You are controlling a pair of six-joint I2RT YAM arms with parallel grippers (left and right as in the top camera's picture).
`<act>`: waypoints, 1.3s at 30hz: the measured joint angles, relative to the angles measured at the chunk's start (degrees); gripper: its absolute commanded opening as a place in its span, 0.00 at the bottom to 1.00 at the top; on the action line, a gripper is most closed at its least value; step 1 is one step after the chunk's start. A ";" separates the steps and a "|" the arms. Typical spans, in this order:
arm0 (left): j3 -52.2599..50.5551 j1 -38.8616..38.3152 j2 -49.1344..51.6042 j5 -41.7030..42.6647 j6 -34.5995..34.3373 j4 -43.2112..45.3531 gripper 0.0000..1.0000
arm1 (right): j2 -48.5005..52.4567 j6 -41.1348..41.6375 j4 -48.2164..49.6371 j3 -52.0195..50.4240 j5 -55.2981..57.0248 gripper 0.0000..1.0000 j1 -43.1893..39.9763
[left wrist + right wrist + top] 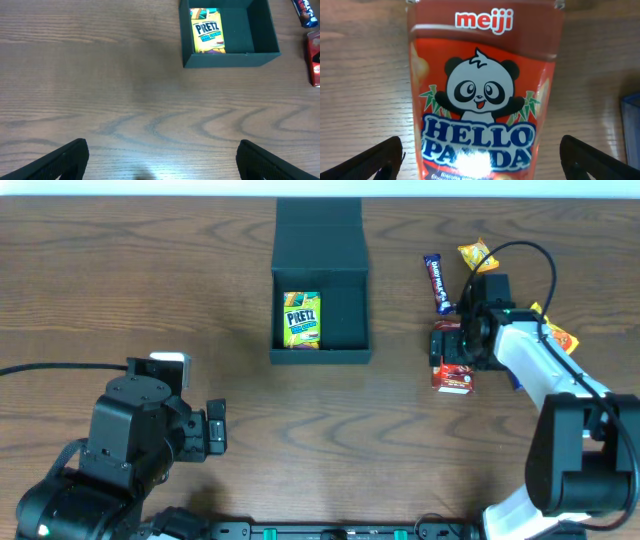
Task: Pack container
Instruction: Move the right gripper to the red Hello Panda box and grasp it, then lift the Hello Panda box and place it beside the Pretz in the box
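Where the Meiji box (482,90) lies, the right claw (481,145) (spread wide) straddles it.

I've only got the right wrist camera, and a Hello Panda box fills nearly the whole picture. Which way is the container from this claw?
Observer: The container sits open at the far middle of the table, off to the left of the right claw, with bare wood between them.
Operator: Is anything inside it?
Observer: One yellow Pretz box lies flat against the left wall; the right part of the floor is bare.
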 measured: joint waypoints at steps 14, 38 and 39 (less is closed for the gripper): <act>0.00 0.00 0.00 0.00 0.00 -0.02 0.95 | 3.98 -2.64 1.99 -0.11 0.04 0.81 0.00; 0.00 0.00 0.00 0.00 0.00 -0.04 0.95 | 3.98 0.92 -8.85 18.51 -2.56 0.65 5.33; 0.00 0.00 0.00 -0.02 0.00 -0.02 0.95 | 3.98 1.36 -8.92 20.48 -2.64 0.65 6.99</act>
